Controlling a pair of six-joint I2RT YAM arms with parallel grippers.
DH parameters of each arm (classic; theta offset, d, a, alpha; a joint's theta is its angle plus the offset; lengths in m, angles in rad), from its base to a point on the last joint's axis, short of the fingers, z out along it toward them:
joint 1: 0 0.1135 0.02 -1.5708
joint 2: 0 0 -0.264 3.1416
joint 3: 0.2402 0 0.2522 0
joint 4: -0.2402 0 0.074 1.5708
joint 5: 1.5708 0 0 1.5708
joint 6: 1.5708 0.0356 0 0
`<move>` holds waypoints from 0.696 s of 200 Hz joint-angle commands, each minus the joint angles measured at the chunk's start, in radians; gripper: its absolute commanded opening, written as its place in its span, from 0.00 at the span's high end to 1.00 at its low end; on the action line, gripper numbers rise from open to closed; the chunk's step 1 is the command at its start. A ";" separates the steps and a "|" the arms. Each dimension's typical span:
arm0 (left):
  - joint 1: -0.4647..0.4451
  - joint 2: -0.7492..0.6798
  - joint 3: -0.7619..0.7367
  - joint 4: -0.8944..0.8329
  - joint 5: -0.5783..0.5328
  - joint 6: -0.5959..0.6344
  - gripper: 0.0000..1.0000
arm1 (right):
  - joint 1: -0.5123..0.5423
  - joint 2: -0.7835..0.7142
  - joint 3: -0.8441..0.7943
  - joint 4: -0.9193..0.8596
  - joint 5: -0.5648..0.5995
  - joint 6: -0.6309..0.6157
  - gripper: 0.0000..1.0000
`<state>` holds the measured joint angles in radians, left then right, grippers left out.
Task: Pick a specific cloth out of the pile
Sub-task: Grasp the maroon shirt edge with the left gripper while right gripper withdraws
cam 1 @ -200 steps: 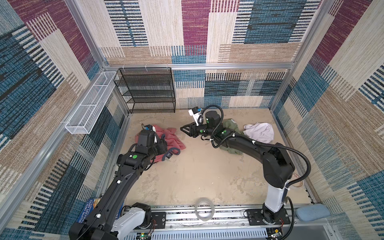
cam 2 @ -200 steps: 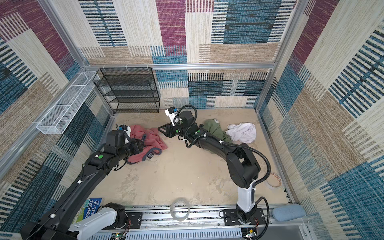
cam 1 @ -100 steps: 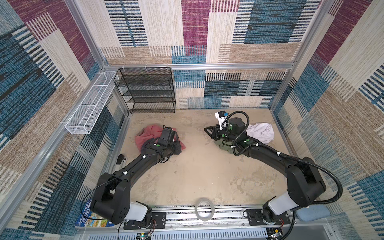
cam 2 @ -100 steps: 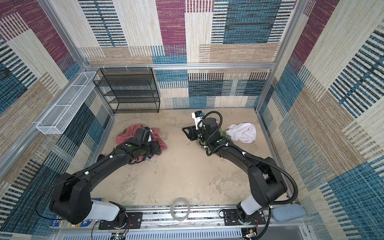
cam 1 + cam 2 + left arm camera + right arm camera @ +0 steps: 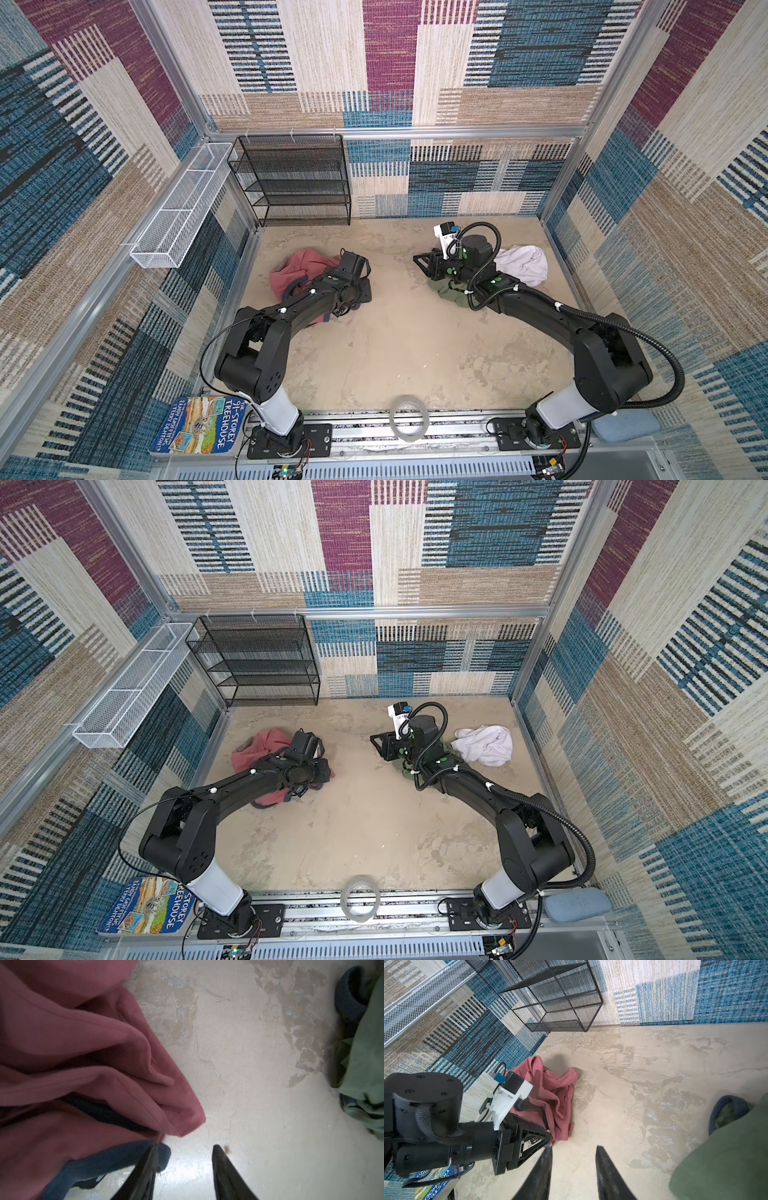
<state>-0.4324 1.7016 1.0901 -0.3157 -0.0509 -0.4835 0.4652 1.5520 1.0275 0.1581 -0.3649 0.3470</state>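
On the left side of the floor point(image 5: 407, 345), near the side wall, the cloth point(image 5: 299, 270) is lying crumpled and well apart from the pile point(image 5: 457, 293). That pile's olive green garment point(image 5: 726, 1157) and white garment point(image 5: 484, 746) are sitting on the right.

Separation is therefore looking largely done. Any lift or final placement is not yet showing.

The left gripper point(image 5: 187, 1147) is sitting at the cloth's inner edge with its jaws spread and bare floor showing between them. One fingertip point(image 5: 149, 1159) is just above the navy trim, and nothing is being pinched. The right gripper point(image 5: 573, 1148) is hovering just beside the olive green garment, its jaws likewise spread around nothing.

By judgement, the cloth's long axis is running from the back wall toward the robot bases, slightly slanted, with the left arm covering part of it. A folded red corner is pointing toward the pile. The printed graphic is not showing.
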 commanded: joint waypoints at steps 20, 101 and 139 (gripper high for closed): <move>0.001 0.064 0.029 0.012 -0.023 0.025 0.54 | -0.005 0.005 0.010 -0.004 0.015 -0.013 0.62; 0.000 0.135 0.045 0.022 -0.041 0.019 0.61 | -0.010 0.000 0.008 -0.011 0.013 -0.004 0.62; 0.000 0.143 0.050 0.024 -0.043 0.019 0.84 | -0.010 -0.003 0.002 -0.011 0.015 0.003 0.62</move>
<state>-0.4324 1.8450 1.1324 -0.3035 -0.0914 -0.4786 0.4568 1.5555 1.0286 0.1413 -0.3561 0.3424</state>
